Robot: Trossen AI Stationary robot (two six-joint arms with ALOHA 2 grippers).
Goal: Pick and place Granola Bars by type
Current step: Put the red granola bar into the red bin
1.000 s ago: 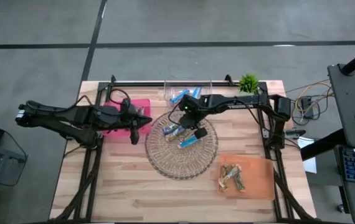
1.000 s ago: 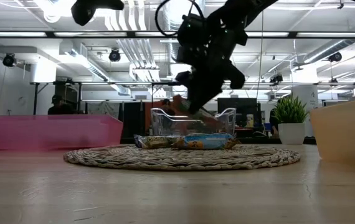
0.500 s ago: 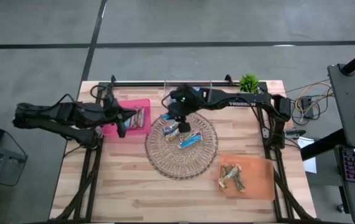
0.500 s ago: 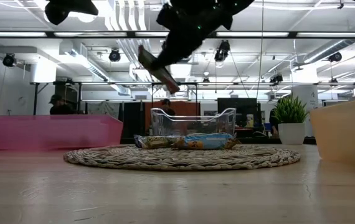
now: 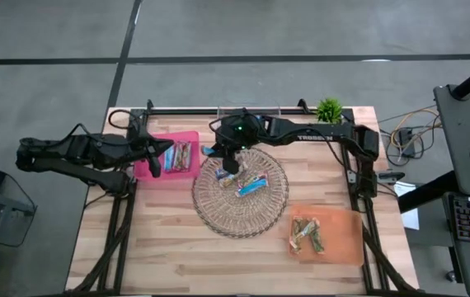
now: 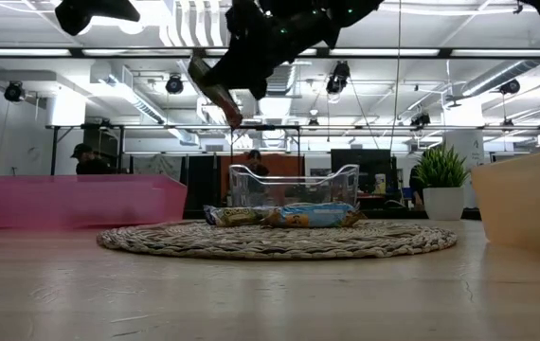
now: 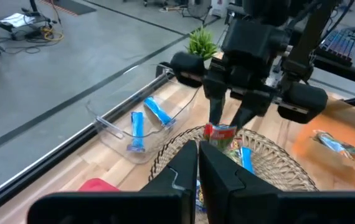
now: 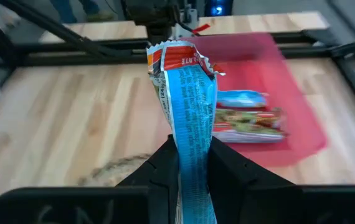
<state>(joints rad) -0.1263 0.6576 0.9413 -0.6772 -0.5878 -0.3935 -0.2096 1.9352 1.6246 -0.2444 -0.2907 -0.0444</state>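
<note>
My right gripper [image 5: 222, 155] hovers between the round wicker tray [image 5: 218, 216] and the pink bin [image 5: 143, 169], shut on a silvery multicoloured granola bar [image 8: 187, 93] with a blue face and a red end. The tray carries a few more bars [image 5: 251, 184]. Some silvery bars [image 5: 184, 155] lie in the pink bin. Blue bars [image 7: 146, 118] lie in the clear bin. Brownish-green bars [image 5: 307, 233] lie in the orange bin. My left gripper [image 5: 154, 162] is shut and empty, above the pink bin's left part. My right gripper pinches one end of the granola bar [image 8: 190, 142] between its two fingers. The fingers [image 7: 217, 112] point down, slanting toward the table's left. The bar is lifted clear and hangs tilted below them, its red free end [image 8: 176, 59] lowest.
The clear bin [image 5: 247, 117] stands at the far edge beside a small green plant [image 5: 329, 109]. The orange bin [image 5: 344, 239] sits at the near right. Bare wood lies along the near edge and the near left. A person [image 6: 82, 159] shows in the room behind.
My right gripper rose from the wicker tray with the bar and carried it toward the table's left, toward the pink bin, tipping as it went. The bar is now lifted clear, high above the tray. My left gripper drew back toward the left across the pink bin.
</note>
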